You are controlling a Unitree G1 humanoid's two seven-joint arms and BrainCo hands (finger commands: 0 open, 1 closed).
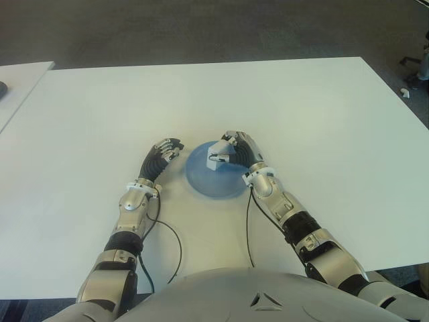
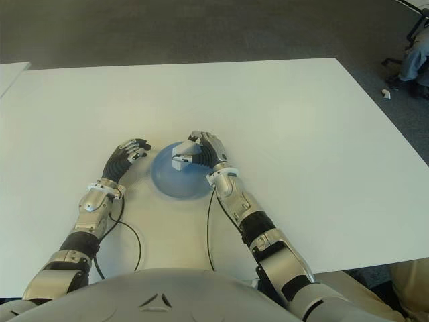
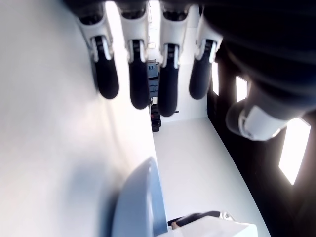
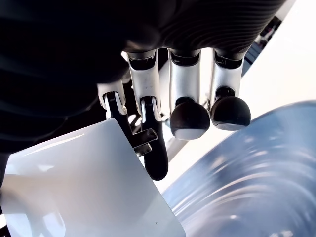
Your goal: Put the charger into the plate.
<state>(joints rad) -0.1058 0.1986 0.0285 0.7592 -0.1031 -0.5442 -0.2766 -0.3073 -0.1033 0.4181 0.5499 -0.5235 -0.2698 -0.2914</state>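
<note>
R robot hand [image 1: 231,151] pinching charger [image 1: 218,158] over plate [image 1: 201,180] | we lower, release flat at centre | L robot hand [image 1: 165,150] loosely spread, empty, plate's 9 o'clock

Two eye views look down from the head at the table [image 1: 100,100], both showing the plate [image 1: 201,181]. Each wrist view sits very close under its own fingers, beside that plate

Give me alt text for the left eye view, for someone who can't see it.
The robot's right hand holds a white charger over a blue plate on a white table. Its left hand shows just left of the plate, fingers loosely curled and holding nothing.
</note>
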